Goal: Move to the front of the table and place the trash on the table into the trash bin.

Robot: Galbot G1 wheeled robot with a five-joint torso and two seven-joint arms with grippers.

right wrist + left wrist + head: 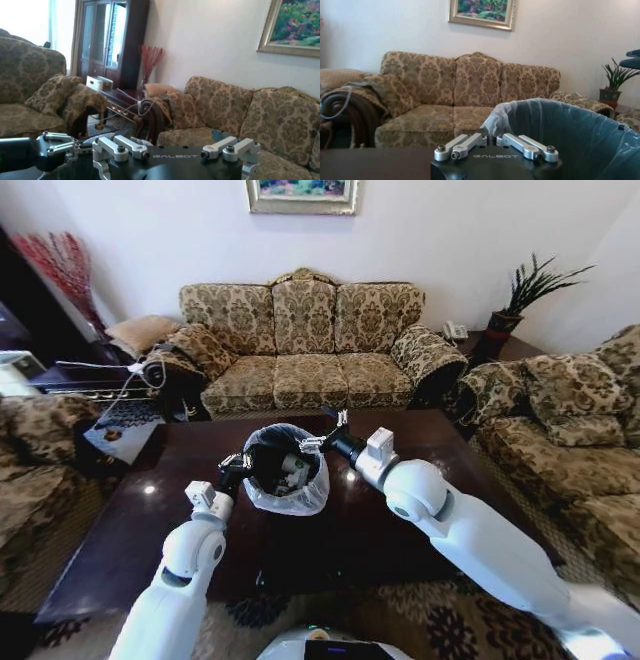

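Two grippers, left (238, 467) and right (322, 439), flanking one trash bin (287, 496).

Home living room. Patterned three-seat sofa (300, 340) against a white wall, matching armchairs at both sides, dark glossy coffee table (420, 520) in the middle. Framed painting (302, 194) above the sofa, potted plant (520, 295) in the corner, glass-door cabinet (107, 37), patterned rug underfoot

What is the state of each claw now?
Left claw: closed on the bin rim.
Right claw: open above the bin, holding nothing.
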